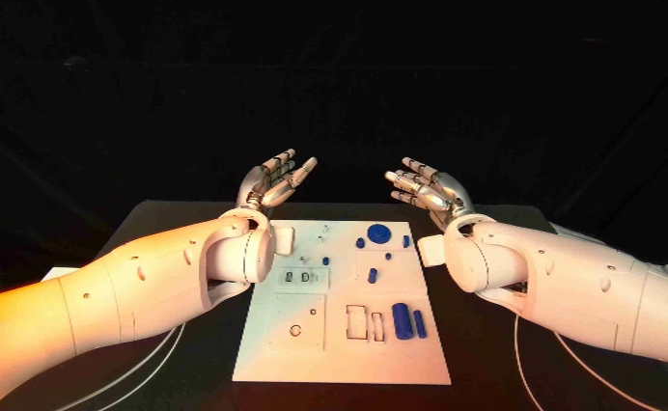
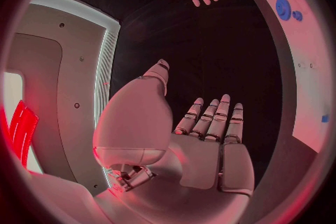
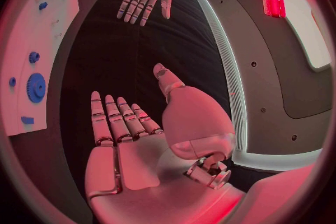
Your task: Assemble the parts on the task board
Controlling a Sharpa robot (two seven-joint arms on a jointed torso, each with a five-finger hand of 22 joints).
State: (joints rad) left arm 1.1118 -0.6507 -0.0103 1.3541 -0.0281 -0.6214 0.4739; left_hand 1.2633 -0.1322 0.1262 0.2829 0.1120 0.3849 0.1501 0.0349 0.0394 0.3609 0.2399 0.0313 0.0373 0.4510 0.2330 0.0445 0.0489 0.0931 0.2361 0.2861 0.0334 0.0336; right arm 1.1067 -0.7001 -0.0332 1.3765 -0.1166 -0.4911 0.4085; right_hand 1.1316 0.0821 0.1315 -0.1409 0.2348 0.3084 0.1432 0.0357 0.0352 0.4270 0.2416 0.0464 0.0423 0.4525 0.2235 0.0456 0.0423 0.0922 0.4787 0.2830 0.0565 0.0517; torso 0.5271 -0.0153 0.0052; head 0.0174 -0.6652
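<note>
Two silver hands, left hand (image 1: 273,182) and right hand (image 1: 429,187), fingers spread, empty; flat white task board (image 1: 279,343), round blue gear (image 1: 378,232)

- The white left arm's silver many-fingered left hand (image 1: 274,180) was raised, palm inward, fingers straight and apart, holding nothing.
- The white right arm's silver right hand (image 1: 429,188) mirrored it, facing it, empty.

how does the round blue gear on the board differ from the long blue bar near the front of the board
The blue gear is a flat round disc; the long blue bar is a slim rounded stick. The gear sits at the task board's far end, near the right hand; the bar lies toward the near end, lengthwise along the board. Both are blue, rest on the board, and are untouched by either hand.
</note>
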